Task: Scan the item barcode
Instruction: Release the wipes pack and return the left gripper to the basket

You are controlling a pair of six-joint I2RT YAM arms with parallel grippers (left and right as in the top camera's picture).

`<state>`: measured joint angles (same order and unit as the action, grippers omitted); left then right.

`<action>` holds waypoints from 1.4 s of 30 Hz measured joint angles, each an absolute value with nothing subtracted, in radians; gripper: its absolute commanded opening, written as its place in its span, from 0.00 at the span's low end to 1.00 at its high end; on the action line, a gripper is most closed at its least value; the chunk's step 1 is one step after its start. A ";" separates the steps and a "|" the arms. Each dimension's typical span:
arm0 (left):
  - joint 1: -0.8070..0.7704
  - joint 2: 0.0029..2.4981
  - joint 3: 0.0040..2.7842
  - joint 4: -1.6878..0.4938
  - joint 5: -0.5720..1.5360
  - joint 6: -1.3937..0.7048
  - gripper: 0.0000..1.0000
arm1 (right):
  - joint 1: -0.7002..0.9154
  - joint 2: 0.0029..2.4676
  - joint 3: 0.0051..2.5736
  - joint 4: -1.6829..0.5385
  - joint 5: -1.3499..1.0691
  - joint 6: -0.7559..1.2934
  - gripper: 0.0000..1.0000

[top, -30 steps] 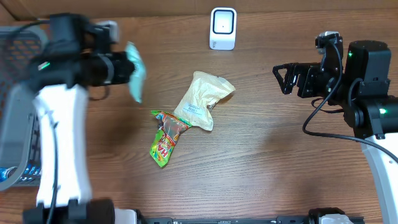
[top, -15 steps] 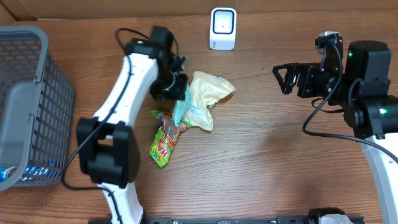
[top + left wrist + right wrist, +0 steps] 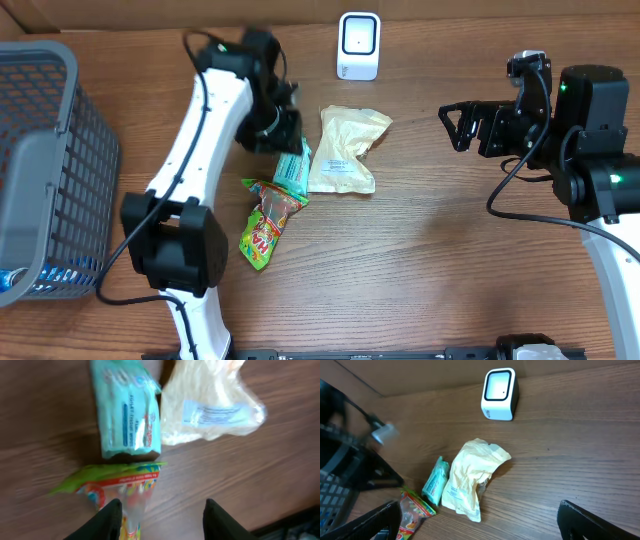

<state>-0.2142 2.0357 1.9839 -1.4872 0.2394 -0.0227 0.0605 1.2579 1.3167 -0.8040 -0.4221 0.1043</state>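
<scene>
I log the left gripper (image 3: pixel 162 512) jaws now released; teal pack (image 3: pixel 293 167) dropped on the tabletop (image 3: pixel 450 260) beside the beige bag (image 3: pixel 347 150); right gripper (image 3: pixel 450 127) jaws spread, empty. No scanner (image 3: pixel 358 45) pass yet.

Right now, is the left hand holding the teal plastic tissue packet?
No, the teal packet lies on the table, apart from the left hand.

Looks like a mock shop checkout, prob. inside a robot lab. A small white scanner (image 3: pixel 359 45) stands at the back of the wood counter (image 3: pixel 450 260), and a grey plastic basket (image 3: pixel 95 180) sits at the left edge, as in a store. Packed goods lie in the middle: teal pack (image 3: pixel 293 167), beige bag (image 3: pixel 345 150) w/ label, snack pack (image 3: pixel 265 225). The left arm (image 3: pixel 200 140) and right arm (image 3: pixel 590 150) at the counter suggest a lab.
</scene>
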 measured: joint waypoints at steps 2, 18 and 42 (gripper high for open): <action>-0.207 2.036 2.093 -1.537 0.234 -0.022 0.43 | 0.061 1.258 1.317 -0.804 -0.422 0.105 1.00; 0.066 1.773 2.489 -1.684 0.033 -0.025 0.50 | 0.061 1.258 1.317 -0.804 -0.422 0.104 1.00; 1.010 1.791 2.489 -1.686 0.100 -0.107 0.65 | 0.061 1.258 1.317 -0.804 -0.422 0.104 1.00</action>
<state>1.0100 1.7912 2.4889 -1.6855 0.0998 -0.1066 0.0608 1.2579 1.3167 -0.8036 -0.4221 0.1043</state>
